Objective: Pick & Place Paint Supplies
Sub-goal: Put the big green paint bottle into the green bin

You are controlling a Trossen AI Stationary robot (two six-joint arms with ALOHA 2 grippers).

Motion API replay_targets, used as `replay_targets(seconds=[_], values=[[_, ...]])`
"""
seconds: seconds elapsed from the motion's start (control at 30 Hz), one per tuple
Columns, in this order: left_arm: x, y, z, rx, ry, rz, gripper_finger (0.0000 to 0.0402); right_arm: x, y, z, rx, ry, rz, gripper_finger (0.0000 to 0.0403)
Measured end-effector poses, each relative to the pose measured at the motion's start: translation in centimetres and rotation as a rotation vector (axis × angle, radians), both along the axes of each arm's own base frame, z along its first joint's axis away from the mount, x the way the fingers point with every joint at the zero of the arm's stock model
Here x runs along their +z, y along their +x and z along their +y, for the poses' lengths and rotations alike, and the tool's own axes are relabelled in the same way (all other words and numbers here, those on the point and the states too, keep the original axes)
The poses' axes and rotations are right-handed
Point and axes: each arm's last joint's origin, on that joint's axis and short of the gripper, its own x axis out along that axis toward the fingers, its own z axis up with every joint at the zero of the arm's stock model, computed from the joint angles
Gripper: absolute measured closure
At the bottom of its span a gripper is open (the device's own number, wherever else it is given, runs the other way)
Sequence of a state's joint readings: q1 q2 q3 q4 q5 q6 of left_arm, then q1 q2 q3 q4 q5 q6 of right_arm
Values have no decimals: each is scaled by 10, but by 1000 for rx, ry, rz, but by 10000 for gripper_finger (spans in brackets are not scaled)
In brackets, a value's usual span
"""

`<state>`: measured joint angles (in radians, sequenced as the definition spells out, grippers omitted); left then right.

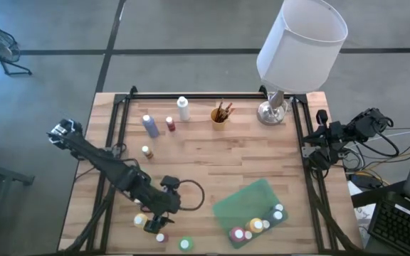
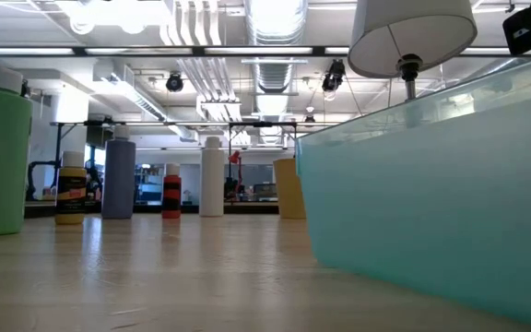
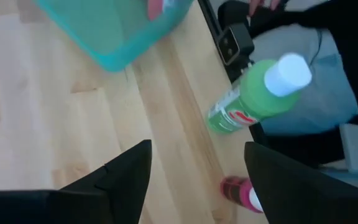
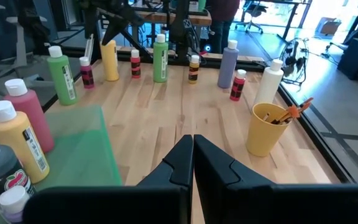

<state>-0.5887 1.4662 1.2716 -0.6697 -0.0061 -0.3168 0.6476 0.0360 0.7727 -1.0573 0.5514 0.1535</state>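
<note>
High view puts the left arm's jaws well above the near left part of the table, among a few loose paint bottles. Left wrist view shows those jaws spread wide apart with bare wood between them; a green bottle with a white cap stands just ahead of them to one side, a small pink bottle sits close by one finger, and the corner of the teal bin lies farther ahead.

The bin holds several bottles, among them a yellow bottle and a red bottle seen in the right wrist view.

The right arm's jaws are parked at the table's right edge, pressed together with nothing between them. Ahead of them stands a yellow cup holding brushes, with a white bottle just beyond it and a lavender bottle farther off. A row of small bottles lines the opposite edge.

A white-shaded lamp stands at the far right corner.
</note>
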Motion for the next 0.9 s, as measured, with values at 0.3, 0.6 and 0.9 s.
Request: replay_targets(seconds=[0.3,0.6,0.9], values=[[-19,-4,-31,-124,68,2,145,0,0,0,0,-1,0,394],[-36,1,-48,-294,141,-39,144,0,0,0,0,-1,0,394],[-37,20,-23,-423,54,-74,140,0,0,0,0,0,0,394]])
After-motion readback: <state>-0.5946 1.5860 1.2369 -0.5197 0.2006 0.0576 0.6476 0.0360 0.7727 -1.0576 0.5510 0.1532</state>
